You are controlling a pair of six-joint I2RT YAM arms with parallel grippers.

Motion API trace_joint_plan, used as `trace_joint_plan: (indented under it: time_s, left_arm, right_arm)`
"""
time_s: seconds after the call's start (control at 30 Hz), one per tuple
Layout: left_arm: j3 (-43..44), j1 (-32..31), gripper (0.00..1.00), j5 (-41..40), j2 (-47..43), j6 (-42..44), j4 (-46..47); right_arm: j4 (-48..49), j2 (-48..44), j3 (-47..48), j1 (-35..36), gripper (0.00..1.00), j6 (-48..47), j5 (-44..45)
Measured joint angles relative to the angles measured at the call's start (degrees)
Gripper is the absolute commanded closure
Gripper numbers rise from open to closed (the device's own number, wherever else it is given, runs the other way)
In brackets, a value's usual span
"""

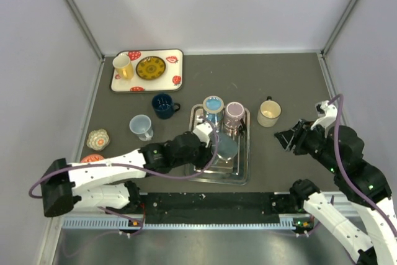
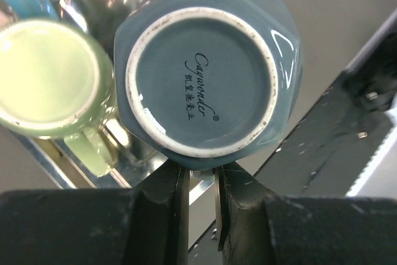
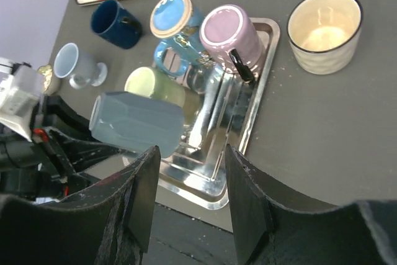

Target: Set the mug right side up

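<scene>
Grey-blue mug (image 1: 226,146) tipped on its side over the near half of the steel tray (image 1: 244,177), close to the table's (image 1: 291,85) near edge, left gripper (image 2: 201,198) clamped on it, right gripper (image 3: 189,161) partly open and empty by the right edge

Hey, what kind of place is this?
Probably a robot test cell, not a kitchen: plain grey walls box in a dark table, two arms are bolted at its edge, and the left hand holds a blue-grey mug over a metal tray of mugs.
</scene>
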Motion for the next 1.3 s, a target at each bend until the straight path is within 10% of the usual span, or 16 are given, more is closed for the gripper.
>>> trace_joint_plan:
  time_s: [0.73,1.3]
  left_arm:
    - [29.14,-0.85,1.00,-16.61,36.20,-1.62,-15.41]
    - [37.66,1.29,0.96,-19.87,45.75,-5.11,-24.52]
  right_arm:
    - [-2.03,-2.03,-4.35,0.00,0.55,2.34,2.58]
    - [-1.81,-2.10,-5.92,0.00,0.54,2.32,3.37]
